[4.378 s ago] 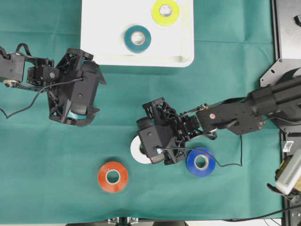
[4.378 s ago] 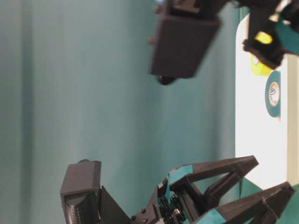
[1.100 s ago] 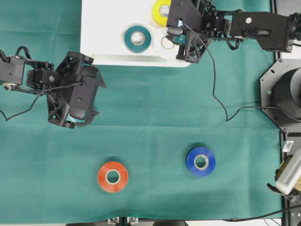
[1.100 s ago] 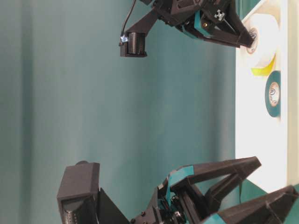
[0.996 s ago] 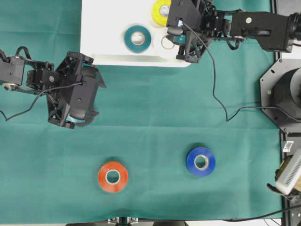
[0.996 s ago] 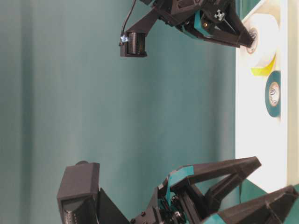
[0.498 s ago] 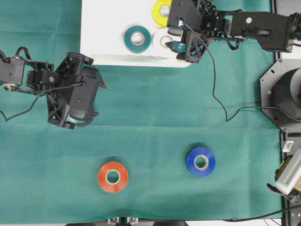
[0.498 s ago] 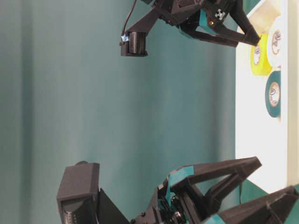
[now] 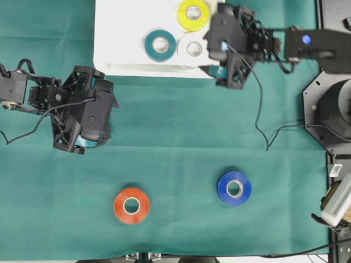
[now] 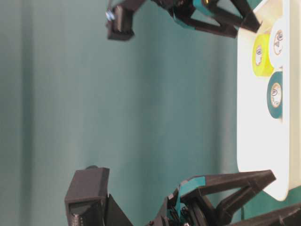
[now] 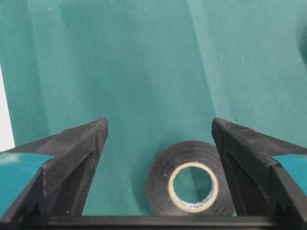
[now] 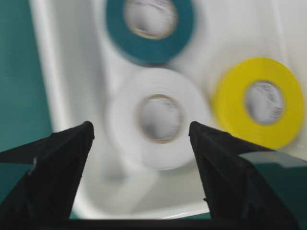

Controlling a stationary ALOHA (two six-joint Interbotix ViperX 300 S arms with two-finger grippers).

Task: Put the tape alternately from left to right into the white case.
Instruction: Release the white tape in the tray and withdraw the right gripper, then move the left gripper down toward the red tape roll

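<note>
While the white roll (image 9: 193,49) lies in the white case (image 9: 120,49), both claws gape wide; the left claw (image 11: 158,143) straddles the black roll (image 11: 192,184).

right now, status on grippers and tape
Both grippers open: left gripper over black roll, right gripper empty by white case. Teal, white, yellow in; red, blue out. Nothing blocking.

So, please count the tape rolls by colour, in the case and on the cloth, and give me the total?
Yellow roll, in the white case: 1
Teal roll, in the case: 1
White roll, in the case: 1
Black roll, on the cloth: 1
Red roll, on the cloth: 1
Blue roll, on the cloth: 1
Total: 6
</note>
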